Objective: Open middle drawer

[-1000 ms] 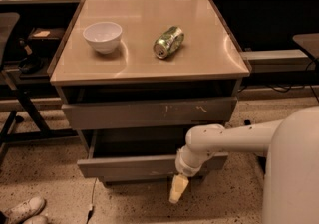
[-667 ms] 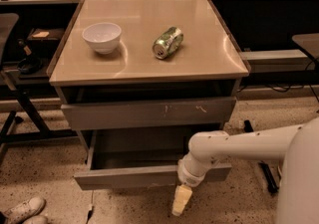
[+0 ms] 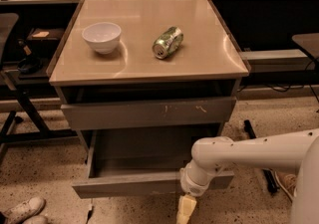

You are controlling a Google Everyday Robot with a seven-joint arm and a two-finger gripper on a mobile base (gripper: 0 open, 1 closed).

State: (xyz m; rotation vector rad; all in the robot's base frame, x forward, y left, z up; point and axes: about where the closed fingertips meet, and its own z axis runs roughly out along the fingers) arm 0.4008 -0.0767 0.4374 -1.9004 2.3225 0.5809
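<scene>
The middle drawer [image 3: 124, 184] stands well out from under the scratched drawer front [image 3: 149, 112] above it, with its grey box interior open to view. Our end effector [image 3: 186, 209] sits at the right part of the middle drawer's plain front, its pale tip dipping just below the lower edge. We cannot tell whether it is apart, together or clamped on anything.

We judge the pull to be far along, perhaps near its end. To do it well, we should draw straight out along the drawer's line of travel. The contact lies right of the drawer's centre, so a sideways pull could twist the drawer and jam it. We should also ease off toward full extension. A hard stop could shake the worktop [image 3: 199, 63] above the drawer, where a white bowl [image 3: 101, 37] stands and a green can [image 3: 167, 43] lies on its side and might roll.
</scene>
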